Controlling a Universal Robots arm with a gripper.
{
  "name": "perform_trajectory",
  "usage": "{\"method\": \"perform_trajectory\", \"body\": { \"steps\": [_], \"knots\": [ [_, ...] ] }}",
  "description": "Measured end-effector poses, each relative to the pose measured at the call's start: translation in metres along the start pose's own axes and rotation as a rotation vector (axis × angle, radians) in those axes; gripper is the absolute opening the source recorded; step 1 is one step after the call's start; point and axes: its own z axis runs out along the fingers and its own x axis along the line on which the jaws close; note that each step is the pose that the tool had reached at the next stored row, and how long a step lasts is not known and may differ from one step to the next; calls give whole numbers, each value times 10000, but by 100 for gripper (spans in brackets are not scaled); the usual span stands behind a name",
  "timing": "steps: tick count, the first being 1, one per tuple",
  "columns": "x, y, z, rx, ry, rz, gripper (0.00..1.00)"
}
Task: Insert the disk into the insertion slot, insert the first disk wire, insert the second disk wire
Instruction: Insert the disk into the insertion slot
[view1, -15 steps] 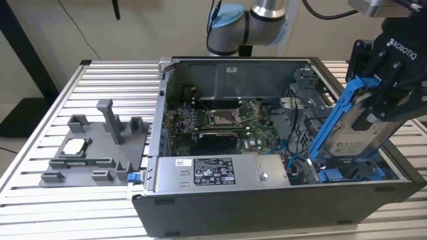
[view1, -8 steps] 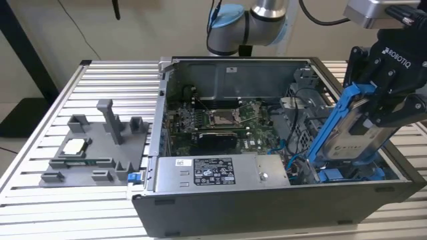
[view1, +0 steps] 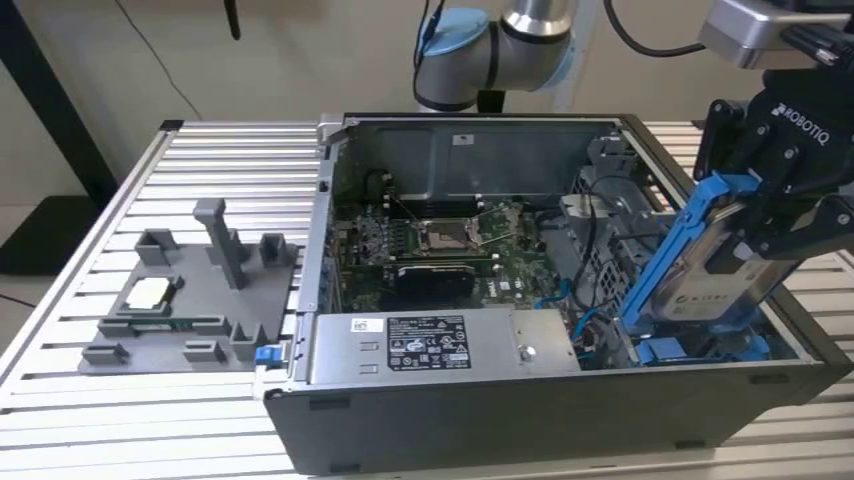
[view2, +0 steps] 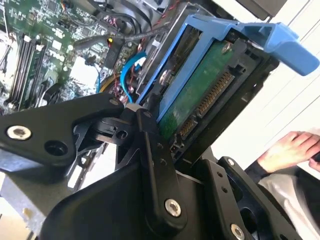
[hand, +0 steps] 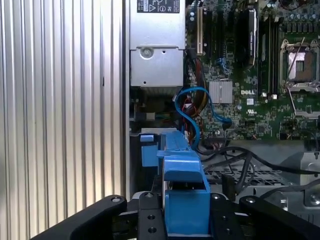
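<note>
The disk, a silver-grey drive in a bright blue caddy, hangs steeply tilted over the front corner of the open computer case at the exterior view's right. My gripper is shut on its upper part. The disk's lower end dips toward the insertion slot, whose blue rails lie on the case floor. In the second wrist view the disk shows its green circuit board and connectors between my black fingers. A blue wire loops loose inside the case near the slot; I cannot tell which disk wire it is.
A grey power-supply box sits at the case front beside the slot, with the motherboard behind it. A grey fixture tray lies on the slatted table at the exterior view's left. A person's hand rests outside the case.
</note>
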Motion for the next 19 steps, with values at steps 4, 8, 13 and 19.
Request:
{"method": "perform_trajectory", "body": {
  "steps": [4, 8, 13, 19],
  "knots": [
    [0, -29, 26, -1, -43, -1, 32],
    [-1, -52, 53, -1, -95, -3, 32],
    [0, -64, 141, -2, -100, -3, 32],
    [1, -72, 250, -2, -115, -4, 32]
  ]
}}
